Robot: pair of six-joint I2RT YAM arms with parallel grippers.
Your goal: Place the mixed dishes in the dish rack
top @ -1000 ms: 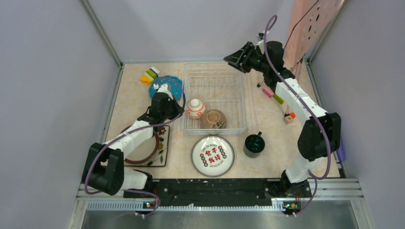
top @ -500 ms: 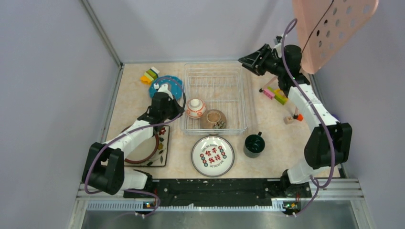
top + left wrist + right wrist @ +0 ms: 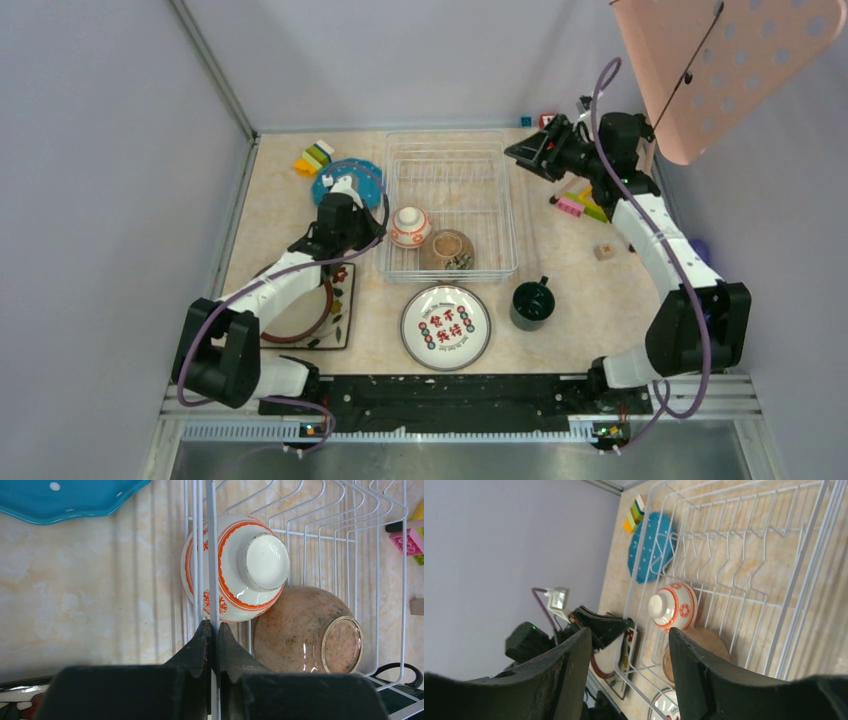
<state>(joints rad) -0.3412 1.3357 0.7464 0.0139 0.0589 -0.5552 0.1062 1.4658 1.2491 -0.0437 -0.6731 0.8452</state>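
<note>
The white wire dish rack (image 3: 512,210) stands mid-table. Inside it, upside down, are the orange-white bowl (image 3: 409,226) and the brown bowl (image 3: 447,250). My left gripper (image 3: 212,630) is shut on the rack's left rim wire (image 3: 210,555), beside the orange-white bowl (image 3: 240,565). My right gripper (image 3: 525,150) is open and empty above the rack's far right corner. The grey-rimmed plate with red characters (image 3: 445,326) and the dark green mug (image 3: 531,303) sit in front of the rack. The blue dotted plate (image 3: 352,172) lies at its far left. The square leaf-patterned plate (image 3: 342,300) lies partly under my left arm.
A pink perforated board (image 3: 730,70) hangs at the top right above my right arm. Toy blocks lie at the back left (image 3: 314,157), right of the rack (image 3: 580,205) and by the back wall (image 3: 540,120). A small block (image 3: 604,250) lies near the right wall.
My right arm has moved right. The pink board has swung up and to the right. My left arm has not moved.
</note>
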